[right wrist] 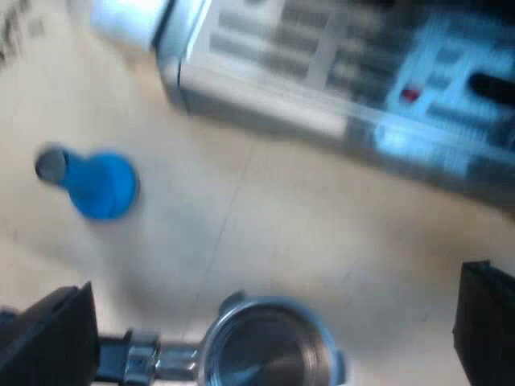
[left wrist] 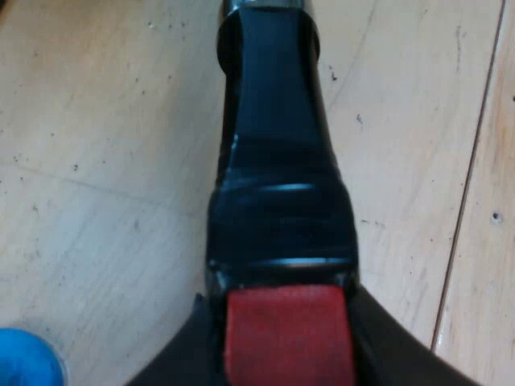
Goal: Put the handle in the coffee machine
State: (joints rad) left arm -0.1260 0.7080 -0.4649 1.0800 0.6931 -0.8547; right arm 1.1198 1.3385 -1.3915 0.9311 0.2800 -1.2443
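Left gripper [left wrist: 286, 354]: jaws clamped on the holder [left wrist: 278, 121], one black finger on each side of the red end [left wrist: 288, 338] of its handle [left wrist: 282, 225]. The handle is glossy black and tapers away from me to a metal collar. Beneath it is the pale wooden tabletop [left wrist: 105, 161], scuffed and seamed. I cannot tell whether the holder is lifted off it.

Right gripper [right wrist: 269, 318]: jaws wide apart, gripping nothing. The holder's round metal basket [right wrist: 269, 350] sits between them, its short neck running towards one finger.

A blue, rounded tamper [right wrist: 100, 185] is on the tabletop, well apart from the basket. The machine [right wrist: 346, 88], brushed metal, is farther off; the holder is clear of it.
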